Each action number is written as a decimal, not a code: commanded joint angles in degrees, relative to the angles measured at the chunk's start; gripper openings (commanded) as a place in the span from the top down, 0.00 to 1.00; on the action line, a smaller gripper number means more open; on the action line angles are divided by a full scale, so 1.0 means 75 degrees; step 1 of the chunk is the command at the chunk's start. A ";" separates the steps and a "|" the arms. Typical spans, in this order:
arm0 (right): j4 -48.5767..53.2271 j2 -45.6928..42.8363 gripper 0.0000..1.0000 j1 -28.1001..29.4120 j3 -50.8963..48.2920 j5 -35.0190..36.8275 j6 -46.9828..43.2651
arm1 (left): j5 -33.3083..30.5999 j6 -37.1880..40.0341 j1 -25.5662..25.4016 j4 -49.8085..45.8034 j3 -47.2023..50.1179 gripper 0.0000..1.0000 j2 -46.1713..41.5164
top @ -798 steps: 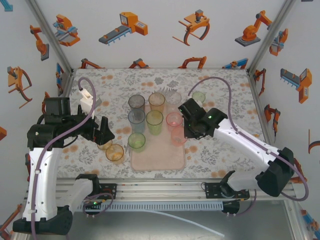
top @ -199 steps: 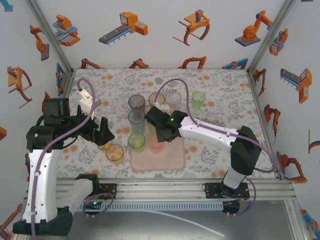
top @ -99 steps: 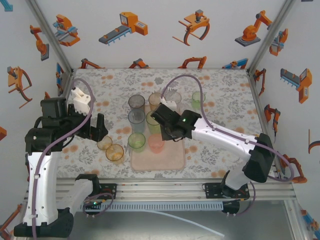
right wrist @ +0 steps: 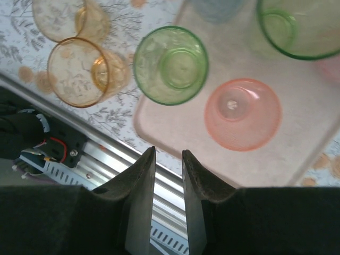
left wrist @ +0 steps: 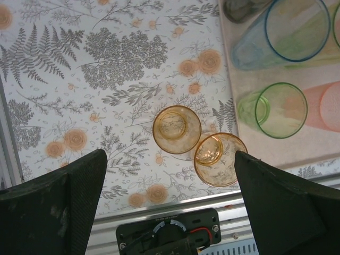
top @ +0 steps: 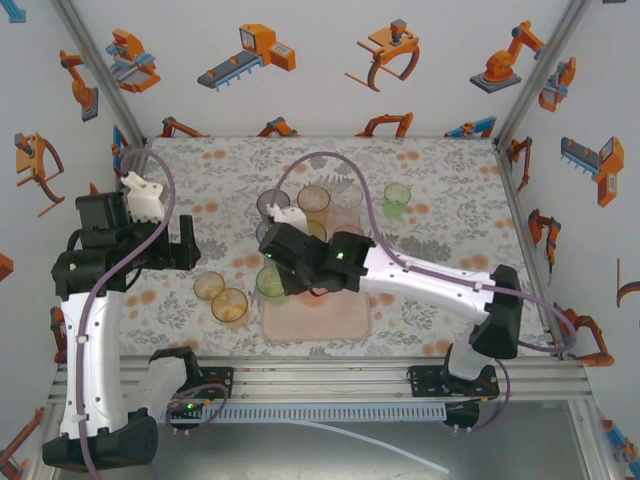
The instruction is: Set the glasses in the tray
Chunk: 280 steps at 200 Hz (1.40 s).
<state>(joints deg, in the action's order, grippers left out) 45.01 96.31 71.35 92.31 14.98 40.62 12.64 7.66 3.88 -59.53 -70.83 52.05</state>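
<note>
The pale-pink tray [top: 330, 318] lies mid-table with several glasses on it. In the right wrist view a pink glass [right wrist: 243, 113] and a green glass [right wrist: 171, 65] stand on the tray [right wrist: 297, 143]. My right gripper [right wrist: 168, 154] hangs above the tray's near-left edge; its fingers are a narrow gap apart with nothing between them. From above, my right gripper [top: 283, 272] is next to the green glass [top: 270, 284]. Two amber glasses [left wrist: 177, 129] [left wrist: 220, 158] stand on the table left of the tray. My left gripper [left wrist: 170, 155] is wide open above them, holding nothing.
A lone green glass [top: 397, 198] stands on the table cloth right of the tray's far end. Grey [top: 270, 205], amber [top: 313, 198] and clear [top: 347, 195] glasses line the tray's far end. The aluminium rail [left wrist: 175, 212] runs along the table's near edge.
My right gripper let go of the pink glass on the tray and swung left over the tray's left side. My left gripper drew back up and left from the amber glasses.
</note>
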 commanded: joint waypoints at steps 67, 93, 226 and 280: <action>-0.0337 0.2411 0.71 0.0371 0.2357 -0.0969 -0.1358 | 0.0736 -0.0680 0.1088 0.0256 0.0326 0.03 -0.0025; -0.0237 0.2915 0.70 0.0346 0.2757 -0.0904 -0.1588 | 0.0880 -0.0745 0.1326 0.0263 0.0316 0.03 -0.0136; 0.0097 0.3992 0.65 -0.0037 0.3601 -0.0902 -0.1674 | 0.2122 -0.0738 0.2619 0.0092 0.0067 0.03 -0.0384; 0.0033 0.4182 0.67 -0.0065 0.3699 -0.1080 -0.1783 | 0.2365 -0.0682 0.2622 -0.0096 -0.0126 0.03 -0.0405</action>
<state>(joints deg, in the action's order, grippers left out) 44.58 126.54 70.89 117.84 8.08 28.40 27.81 2.48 23.07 -58.67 -70.13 49.65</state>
